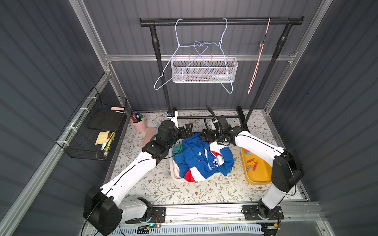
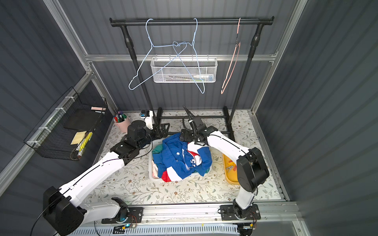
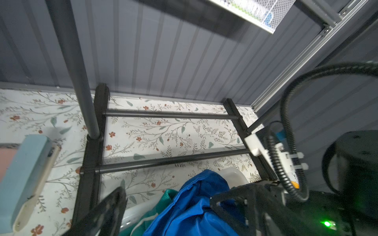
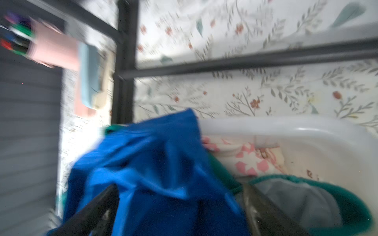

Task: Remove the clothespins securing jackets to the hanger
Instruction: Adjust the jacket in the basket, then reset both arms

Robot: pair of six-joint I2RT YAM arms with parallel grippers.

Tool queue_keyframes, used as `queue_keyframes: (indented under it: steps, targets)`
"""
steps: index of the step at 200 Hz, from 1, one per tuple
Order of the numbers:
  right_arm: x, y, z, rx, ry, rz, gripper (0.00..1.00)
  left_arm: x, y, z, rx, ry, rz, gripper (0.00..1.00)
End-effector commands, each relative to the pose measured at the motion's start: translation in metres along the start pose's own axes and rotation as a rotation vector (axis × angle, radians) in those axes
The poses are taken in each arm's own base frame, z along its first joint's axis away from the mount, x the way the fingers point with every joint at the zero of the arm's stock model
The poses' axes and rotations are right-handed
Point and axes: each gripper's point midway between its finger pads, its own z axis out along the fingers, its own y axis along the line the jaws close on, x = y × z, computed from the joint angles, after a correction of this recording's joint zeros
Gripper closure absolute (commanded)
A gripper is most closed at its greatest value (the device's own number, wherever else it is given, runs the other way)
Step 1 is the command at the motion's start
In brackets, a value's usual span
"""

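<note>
Three jackets lie heaped in a white tub (image 1: 173,174) at mid-table. The red-white-blue jacket (image 1: 198,157) (image 2: 176,157) is on top, a teal one (image 3: 169,194) (image 4: 347,196) lies under it, and the cream-and-pink one (image 4: 255,157) lies against the tub wall. Several clothespins (image 1: 251,162) (image 2: 231,165) rest loose in a yellow tray (image 1: 259,175) on the right. Two pale blue wire hangers (image 1: 178,63) and a pink hanger (image 1: 257,65) hang bare on the black rail. My left gripper (image 1: 187,130) (image 3: 173,206) and right gripper (image 1: 205,135) (image 4: 180,206) hover at the tub's far rim, both open over blue cloth.
The rack's black base bars (image 3: 169,159) lie just behind the tub. A pink cup of markers (image 1: 139,122) and a pale blue and cream object (image 3: 26,173) lie at the back left. A white mesh basket (image 1: 204,69) hangs on the back wall, a black wire basket (image 1: 92,130) on the left wall.
</note>
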Motion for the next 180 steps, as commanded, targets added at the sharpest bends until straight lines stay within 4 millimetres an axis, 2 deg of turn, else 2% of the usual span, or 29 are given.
queue_keyframes:
  steps: [1,13,38,47,59,71,90,95,101,109,123,145,164,171,180]
  targets:
    - [-0.037,0.024,-0.037,-0.038,-0.154,-0.101,0.01,-0.042,-0.005,-0.026,-0.007,-0.12,0.053,0.01]
    - [-0.047,0.025,-0.049,-0.017,-0.196,-0.134,0.01,-0.062,-0.006,-0.039,-0.02,-0.194,0.07,0.01]
    - [-0.055,0.026,-0.078,-0.007,-0.266,-0.169,0.01,-0.092,0.012,-0.061,-0.144,-0.333,0.073,0.01]
    - [-0.056,0.022,-0.088,-0.006,-0.307,-0.193,0.01,-0.099,0.016,-0.068,-0.168,-0.38,0.095,0.01]
    - [-0.058,0.008,-0.101,0.026,-0.361,-0.197,0.01,-0.104,0.024,-0.078,-0.212,-0.446,0.12,0.01]
    - [-0.061,-0.016,-0.115,0.088,-0.423,-0.183,0.01,-0.103,0.04,-0.089,-0.288,-0.522,0.144,0.01]
    - [-0.063,-0.083,-0.141,0.304,-0.564,-0.118,0.01,-0.086,0.074,-0.101,-0.439,-0.633,0.183,0.01]
    - [-0.064,-0.101,-0.144,0.351,-0.6,-0.103,0.01,-0.084,0.08,-0.105,-0.461,-0.668,0.2,0.01]
    - [-0.062,-0.121,-0.157,0.378,-0.652,-0.054,0.01,-0.08,0.085,-0.106,-0.476,-0.689,0.24,0.01]
    - [-0.059,-0.139,-0.163,0.39,-0.7,-0.039,0.01,-0.078,0.091,-0.103,-0.491,-0.701,0.28,0.01]
    - [-0.055,-0.159,-0.173,0.452,-0.782,-0.104,0.01,-0.08,0.116,-0.097,-0.536,-0.726,0.272,0.01]
    - [-0.043,-0.195,-0.17,0.565,-0.851,-0.144,0.01,-0.063,0.16,-0.077,-0.571,-0.743,0.276,0.01]
    - [-0.035,-0.222,-0.16,0.624,-0.864,-0.164,0.01,-0.046,0.175,-0.06,-0.554,-0.782,0.287,0.01]
    - [-0.032,-0.233,-0.157,0.653,-0.862,-0.158,0.01,-0.043,0.179,-0.06,-0.548,-0.821,0.276,0.01]
    - [-0.027,-0.245,-0.149,0.658,-0.844,-0.168,0.01,-0.035,0.182,-0.05,-0.538,-0.807,0.33,0.01]
